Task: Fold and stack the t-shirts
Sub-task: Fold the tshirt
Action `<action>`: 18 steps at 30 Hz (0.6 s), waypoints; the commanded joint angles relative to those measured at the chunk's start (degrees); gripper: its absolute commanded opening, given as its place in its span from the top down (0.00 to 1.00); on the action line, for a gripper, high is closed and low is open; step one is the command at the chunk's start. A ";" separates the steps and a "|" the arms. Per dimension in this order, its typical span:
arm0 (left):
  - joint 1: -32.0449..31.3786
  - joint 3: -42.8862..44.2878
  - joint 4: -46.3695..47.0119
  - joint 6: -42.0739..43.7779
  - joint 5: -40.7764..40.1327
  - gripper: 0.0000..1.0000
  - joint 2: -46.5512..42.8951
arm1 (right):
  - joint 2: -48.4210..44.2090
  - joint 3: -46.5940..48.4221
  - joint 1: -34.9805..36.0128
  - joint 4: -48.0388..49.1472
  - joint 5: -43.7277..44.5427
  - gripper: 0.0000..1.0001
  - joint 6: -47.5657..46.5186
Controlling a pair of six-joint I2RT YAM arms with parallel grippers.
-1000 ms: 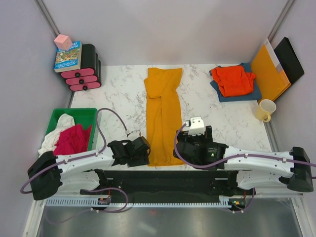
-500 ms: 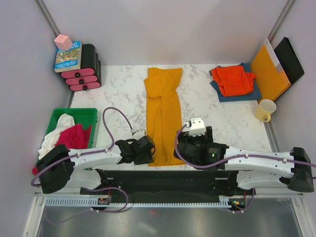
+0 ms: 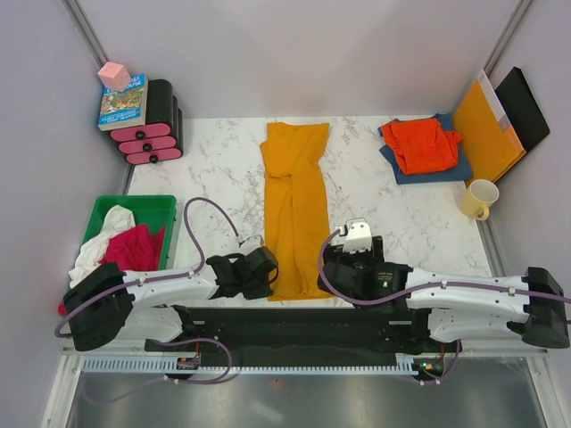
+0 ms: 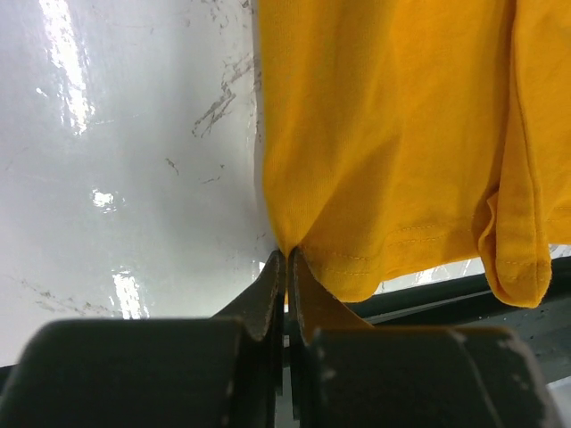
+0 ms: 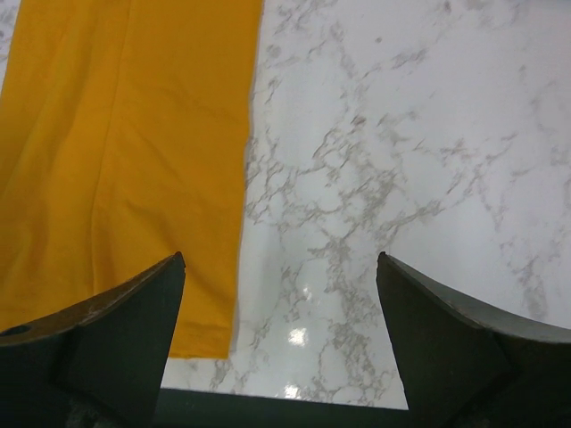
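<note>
A long mustard-yellow t-shirt [image 3: 294,205], folded into a narrow strip, lies down the middle of the table. My left gripper [image 3: 269,282] [image 4: 287,254] is shut on its near left hem corner [image 4: 308,241]. Just right of the shirt's near right corner [image 5: 201,339], my right gripper [image 3: 343,278] [image 5: 278,259] stands wide open over bare marble, holding nothing. A red-orange t-shirt [image 3: 424,143] rests on a dark blue one [image 3: 397,165] at the back right. Magenta [image 3: 132,251] and white [image 3: 100,234] t-shirts lie crumpled in the green bin [image 3: 152,207].
An orange-yellow folder [image 3: 486,134] and a black board [image 3: 525,107] lean at the back right, with a cream mug [image 3: 480,198] in front of them. At the back left stand black-and-pink drawers [image 3: 153,129], a book [image 3: 123,102] and a pink cube [image 3: 113,75].
My left gripper slid right to the yellow shirt's near left corner and shut on it. The right gripper shifted slightly toward the near edge, still open.
</note>
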 commanded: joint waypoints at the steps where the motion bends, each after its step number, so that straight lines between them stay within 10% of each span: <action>1: -0.72 -1.93 -2.20 -1.05 0.22 0.98 -0.18 | 0.43 -3.37 0.04 6.94 -12.78 0.06 3.87; 18: -0.72 -1.49 -3.52 1.15 0.83 0.98 -0.97 | 8.87 -11.99 -2.16 16.72 -21.76 0.30 9.16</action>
